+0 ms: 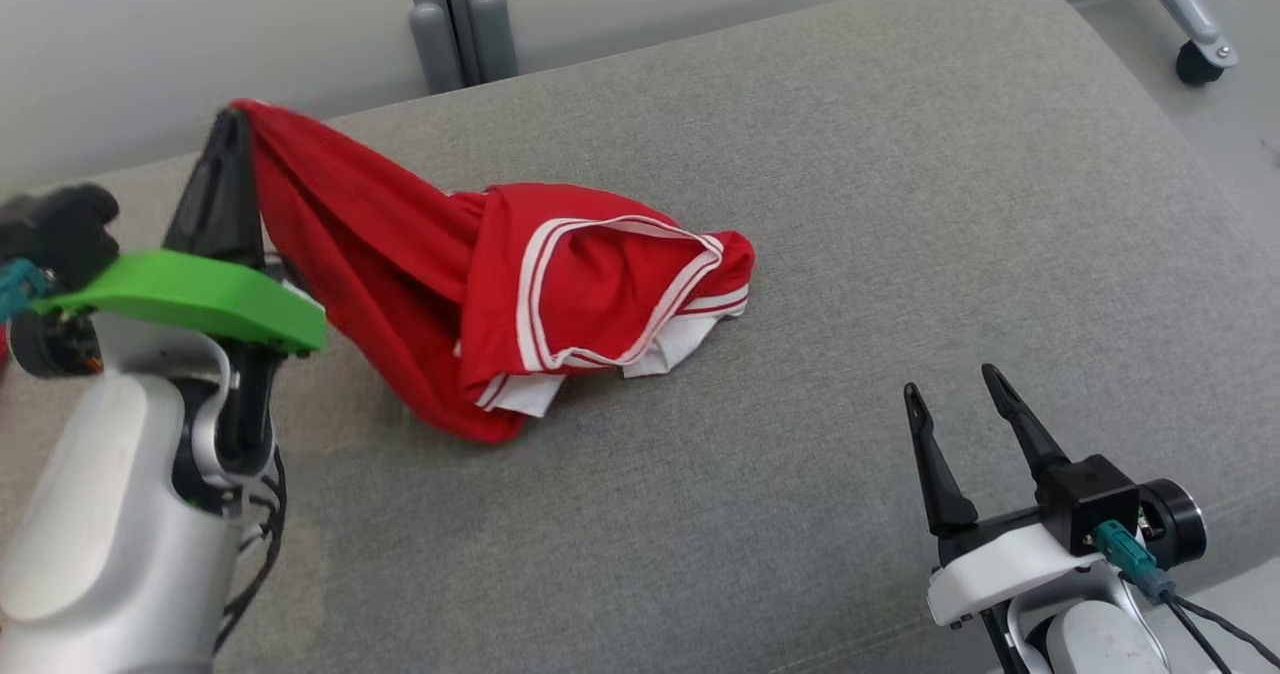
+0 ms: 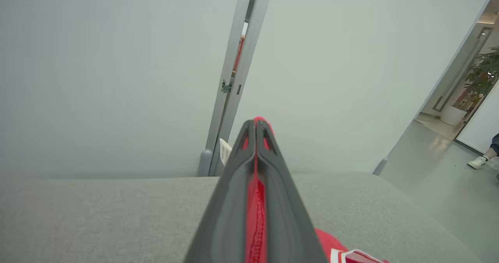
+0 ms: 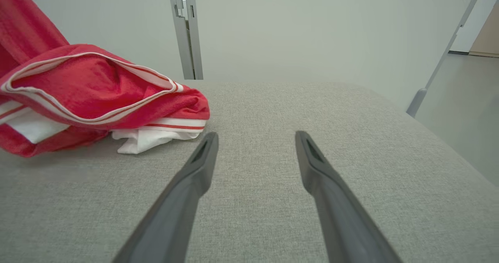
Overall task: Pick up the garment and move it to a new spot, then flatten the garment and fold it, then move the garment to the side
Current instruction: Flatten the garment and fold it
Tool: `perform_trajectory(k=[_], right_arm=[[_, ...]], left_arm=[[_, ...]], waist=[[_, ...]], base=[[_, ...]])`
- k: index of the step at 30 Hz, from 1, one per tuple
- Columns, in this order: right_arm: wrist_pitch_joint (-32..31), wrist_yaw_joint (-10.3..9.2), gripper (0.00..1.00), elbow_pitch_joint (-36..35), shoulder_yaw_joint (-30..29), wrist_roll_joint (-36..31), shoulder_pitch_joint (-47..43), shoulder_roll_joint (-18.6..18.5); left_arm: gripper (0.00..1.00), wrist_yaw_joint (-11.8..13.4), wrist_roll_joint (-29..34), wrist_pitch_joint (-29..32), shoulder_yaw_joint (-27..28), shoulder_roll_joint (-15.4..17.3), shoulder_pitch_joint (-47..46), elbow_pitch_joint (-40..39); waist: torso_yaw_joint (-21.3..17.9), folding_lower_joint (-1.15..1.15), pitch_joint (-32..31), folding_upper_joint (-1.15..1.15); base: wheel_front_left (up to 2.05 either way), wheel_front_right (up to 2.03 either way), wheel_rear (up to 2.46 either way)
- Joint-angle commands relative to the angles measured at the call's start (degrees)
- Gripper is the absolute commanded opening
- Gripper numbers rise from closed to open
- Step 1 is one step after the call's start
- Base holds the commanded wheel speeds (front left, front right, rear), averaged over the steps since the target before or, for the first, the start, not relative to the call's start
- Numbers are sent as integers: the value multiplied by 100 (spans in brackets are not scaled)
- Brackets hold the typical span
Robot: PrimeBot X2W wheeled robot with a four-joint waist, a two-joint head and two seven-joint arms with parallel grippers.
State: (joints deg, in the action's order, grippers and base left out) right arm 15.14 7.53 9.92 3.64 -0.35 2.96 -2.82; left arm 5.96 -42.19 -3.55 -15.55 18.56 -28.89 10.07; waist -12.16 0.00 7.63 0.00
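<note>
Head view: corner of red garment (image 1: 560, 284) inside left claw (image 1: 236, 122).

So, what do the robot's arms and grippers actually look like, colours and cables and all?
The left gripper and right gripper each have two long dark grey fingers tapering to points. The left arm has a pale silver forearm, a bright green plate and black cables. The right wrist carries a white bracket, a black block and a teal connector with a dark cable.
</note>
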Motion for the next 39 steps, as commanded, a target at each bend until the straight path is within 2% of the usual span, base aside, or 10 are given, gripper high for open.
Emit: perform_trajectory(k=[1,8,12,16,19,24,27,32,35,39], right_arm=[[1,-8,100,19,0,12,39,-12],[1,-8,100,26,-72,28,-51,-10],[1,-8,100,20,-93,64,-102,-11],[1,-8,100,21,-131,81,-134,-12],[1,-8,100,10,-163,72,-159,-10],[1,-8,100,-30,-312,55,-311,-10],[1,-8,100,-45,-391,33,-411,-10],[1,-8,100,-69,-495,-41,-550,-10],[1,-8,100,-102,-542,-78,-580,-12],[1,-8,100,-123,-505,-90,-484,-12]], left_arm=[[0,-40,99,30,-7,69,-271,1],[0,-115,207,165,-67,87,-1194,-22],[0,-165,200,169,-130,-24,-1546,12],[0,-277,80,62,-112,-123,-1750,-33],[0,-460,-98,-12,-64,-210,-1719,-104],[0,-918,-522,302,-253,5,-866,-514],[0,-1124,-1088,600,-356,126,-12,-1048],[0,-1259,-1856,1200,-618,721,1758,-2019],[0,-1275,-1961,1404,-798,1074,2558,-2256],[0,-1299,-1519,1544,-1236,1449,3241,-2119]], waist=[[-144,0,-11,0],[-511,0,-88,0],[-670,0,-131,0],[-759,0,-175,0],[-774,0,-204,0],[-657,0,-266,0],[-515,0,-314,0],[-119,0,-334,0],[145,0,-322,0],[447,0,-284,0]], base=[[0,0,0],[0,0,0],[0,0,0],[0,0,0],[0,0,0],[0,0,0],[0,0,0],[0,0,0],[0,0,0],[0,0,0]])
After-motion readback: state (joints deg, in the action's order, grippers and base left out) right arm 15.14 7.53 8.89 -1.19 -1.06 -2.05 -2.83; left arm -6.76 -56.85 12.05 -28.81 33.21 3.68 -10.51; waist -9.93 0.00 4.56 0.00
